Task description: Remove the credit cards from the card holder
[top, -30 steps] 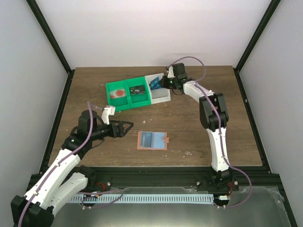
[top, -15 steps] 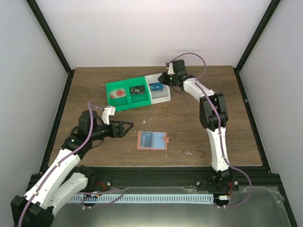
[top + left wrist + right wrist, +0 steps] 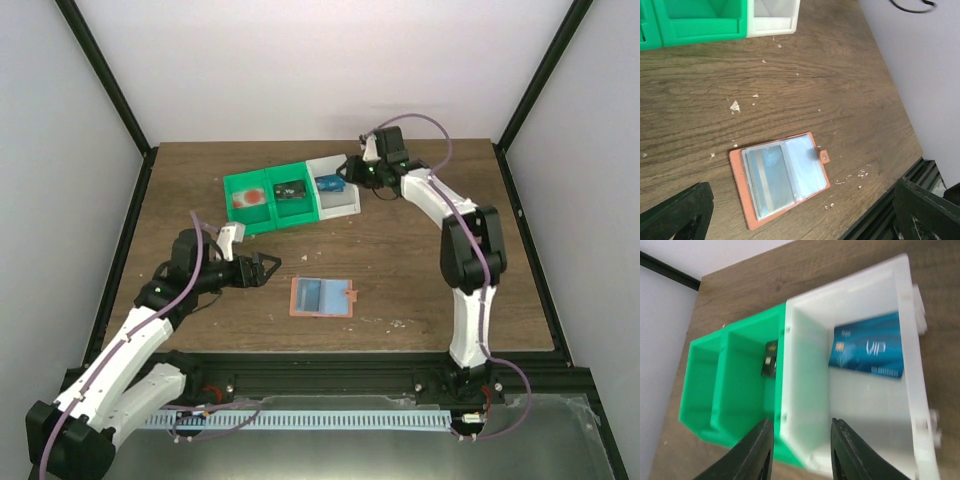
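Observation:
The salmon-pink card holder (image 3: 321, 297) lies open and flat near the table's front, pale blue inside (image 3: 780, 177). A card (image 3: 769, 175) with a pale stripe shows through its left sleeve. My left gripper (image 3: 262, 268) hovers just left of the holder, open and empty, and in the left wrist view its jaws (image 3: 800, 186) span the holder from above. A blue credit card (image 3: 330, 183) (image 3: 867, 350) lies in the white bin (image 3: 340, 203). A dark card (image 3: 291, 191) (image 3: 771, 359) lies in the green bin (image 3: 262, 218). My right gripper (image 3: 352, 172) (image 3: 801, 422) is open and empty above the white bin's wall.
The green bin (image 3: 740, 390) has two compartments and joins the white bin (image 3: 805, 380) at the back centre. A reddish item (image 3: 247, 198) sits in the green bin's left compartment. Pale crumbs (image 3: 734, 105) dot the wood. The table's front rail (image 3: 880, 215) runs just beyond the holder.
My right gripper has opened and let go of the blue card, which now lies in the white bin. The right arm has pulled back to the right. The left arm barely shifted.

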Robot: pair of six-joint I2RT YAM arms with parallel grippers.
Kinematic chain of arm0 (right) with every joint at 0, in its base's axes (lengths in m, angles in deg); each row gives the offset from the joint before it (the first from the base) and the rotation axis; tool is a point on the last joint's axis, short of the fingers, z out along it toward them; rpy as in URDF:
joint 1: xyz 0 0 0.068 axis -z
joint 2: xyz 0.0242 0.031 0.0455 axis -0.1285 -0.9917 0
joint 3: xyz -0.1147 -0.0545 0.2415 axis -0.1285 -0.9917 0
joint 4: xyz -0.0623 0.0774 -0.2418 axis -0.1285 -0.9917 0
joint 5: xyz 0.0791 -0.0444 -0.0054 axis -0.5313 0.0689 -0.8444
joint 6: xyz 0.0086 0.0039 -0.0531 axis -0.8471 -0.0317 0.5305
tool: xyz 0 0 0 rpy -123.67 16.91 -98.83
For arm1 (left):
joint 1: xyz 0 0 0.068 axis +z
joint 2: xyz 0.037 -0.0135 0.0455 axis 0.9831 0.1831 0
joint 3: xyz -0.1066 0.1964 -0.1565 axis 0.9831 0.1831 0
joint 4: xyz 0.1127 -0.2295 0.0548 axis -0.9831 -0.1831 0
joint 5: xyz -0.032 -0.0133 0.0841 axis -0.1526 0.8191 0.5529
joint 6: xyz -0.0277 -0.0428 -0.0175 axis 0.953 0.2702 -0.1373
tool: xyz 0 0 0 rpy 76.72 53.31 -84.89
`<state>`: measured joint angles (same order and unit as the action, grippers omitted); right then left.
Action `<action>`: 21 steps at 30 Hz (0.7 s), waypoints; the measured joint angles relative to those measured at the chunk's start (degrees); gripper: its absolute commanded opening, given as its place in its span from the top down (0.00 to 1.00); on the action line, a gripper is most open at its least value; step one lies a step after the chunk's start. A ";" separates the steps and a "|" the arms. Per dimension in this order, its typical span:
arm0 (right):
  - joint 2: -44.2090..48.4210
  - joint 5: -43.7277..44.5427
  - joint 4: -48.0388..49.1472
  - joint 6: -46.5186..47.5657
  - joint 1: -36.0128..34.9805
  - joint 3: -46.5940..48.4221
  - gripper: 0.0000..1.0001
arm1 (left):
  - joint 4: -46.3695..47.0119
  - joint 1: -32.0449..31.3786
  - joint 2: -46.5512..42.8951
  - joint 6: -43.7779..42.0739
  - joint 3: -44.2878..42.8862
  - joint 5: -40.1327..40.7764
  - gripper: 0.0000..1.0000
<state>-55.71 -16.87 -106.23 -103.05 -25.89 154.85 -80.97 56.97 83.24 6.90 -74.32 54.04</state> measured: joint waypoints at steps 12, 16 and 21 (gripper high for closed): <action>27.19 -4.90 4.74 -5.73 -0.22 -32.52 0.59 | -0.87 0.00 2.93 1.95 -0.24 1.90 0.06; 33.40 -5.35 5.31 -6.78 -1.22 -40.57 0.59 | -0.26 0.00 3.23 3.17 -0.13 1.14 0.08; 40.37 -5.29 7.39 -9.03 -4.57 -50.03 0.59 | 3.39 0.00 4.11 5.79 2.69 -1.29 0.11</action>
<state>-15.34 -22.15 -98.84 -112.08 -30.45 104.82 -77.58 56.97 87.35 12.70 -71.63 52.75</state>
